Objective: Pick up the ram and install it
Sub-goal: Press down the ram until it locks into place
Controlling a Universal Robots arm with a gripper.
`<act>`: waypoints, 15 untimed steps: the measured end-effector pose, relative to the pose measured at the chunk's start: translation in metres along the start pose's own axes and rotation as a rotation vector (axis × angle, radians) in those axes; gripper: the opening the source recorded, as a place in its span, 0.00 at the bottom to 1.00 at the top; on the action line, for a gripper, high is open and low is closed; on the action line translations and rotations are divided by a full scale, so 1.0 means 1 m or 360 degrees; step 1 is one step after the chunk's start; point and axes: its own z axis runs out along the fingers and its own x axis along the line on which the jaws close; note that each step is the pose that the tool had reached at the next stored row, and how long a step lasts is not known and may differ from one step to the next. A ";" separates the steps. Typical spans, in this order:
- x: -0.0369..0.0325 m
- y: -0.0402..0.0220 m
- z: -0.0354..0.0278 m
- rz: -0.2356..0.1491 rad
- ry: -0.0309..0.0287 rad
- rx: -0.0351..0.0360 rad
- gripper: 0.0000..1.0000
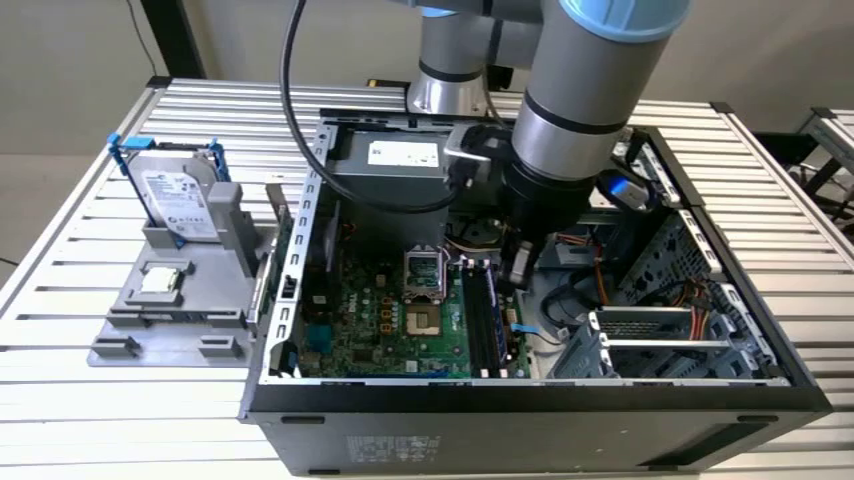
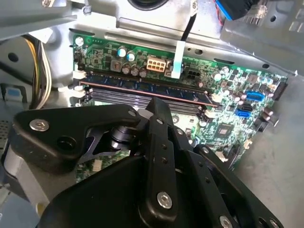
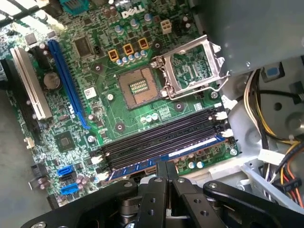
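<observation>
Apparently caught ram standing edge-down on motherboard right under claw, couldn't tell claw open or closed; risked half-seated stick or unclosed latch if pressed off-centre or tilted.

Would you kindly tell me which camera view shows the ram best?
The second wrist view: the ram shows along its length, standing in a motherboard slot. The first wrist view shows a blue strip of it; the exterior view, a thin edge.
</observation>
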 end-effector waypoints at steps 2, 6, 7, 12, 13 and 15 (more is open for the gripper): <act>0.0000 0.0001 0.0004 -0.0042 -0.00011 0.0001 0.00; 0.0000 0.0001 0.0006 -0.0119 -0.00149 0.0000 0.00; 0.0000 0.0001 0.0008 -0.0137 -0.00282 -0.0004 0.00; 0.0000 0.0005 0.0027 -0.0212 -0.00861 -0.0019 0.00; 0.0000 0.0004 0.0027 -0.0225 -0.00859 -0.0016 0.00; 0.0004 0.0003 0.0029 -0.0250 -0.00866 -0.0013 0.00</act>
